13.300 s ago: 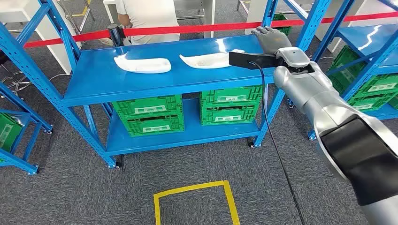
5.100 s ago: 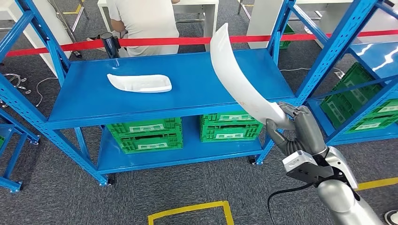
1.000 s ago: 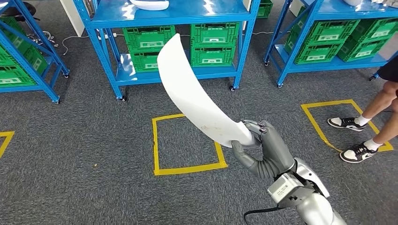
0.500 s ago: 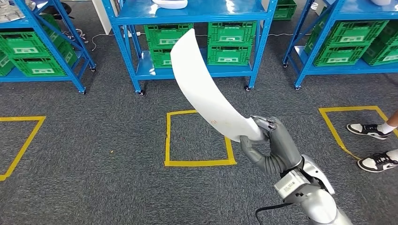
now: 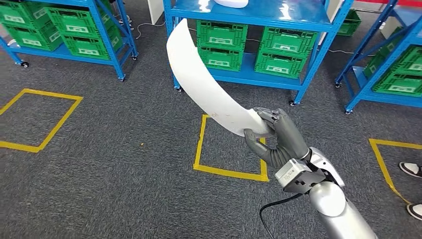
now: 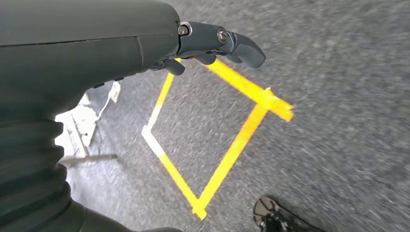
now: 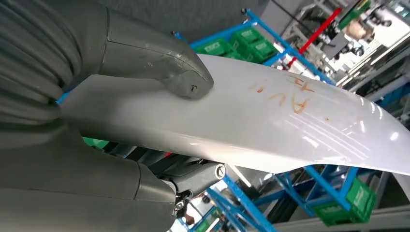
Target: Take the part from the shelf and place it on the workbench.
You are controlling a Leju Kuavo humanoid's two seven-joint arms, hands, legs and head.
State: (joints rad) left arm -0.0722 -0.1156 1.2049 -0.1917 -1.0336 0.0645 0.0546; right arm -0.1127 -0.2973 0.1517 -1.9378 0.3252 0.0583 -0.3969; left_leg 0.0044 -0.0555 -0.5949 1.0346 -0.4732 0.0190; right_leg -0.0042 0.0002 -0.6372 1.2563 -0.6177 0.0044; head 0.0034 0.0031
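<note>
A long, curved white part rises up and to the left from my right hand, which grips its lower end above the grey carpet. In the right wrist view the thumb presses on the part's glossy face, which carries orange handwriting. My left hand hangs over the floor, its fingers stretched out and holding nothing.
A blue shelf rack with green crates stands ahead, another white part on its top level. More racks stand at left and right. Yellow tape squares mark the carpet. A person's shoe is at the right edge.
The camera has turned, so the whole scene has shifted right in the picture. My right hand still grips the white part, held much the same way.
</note>
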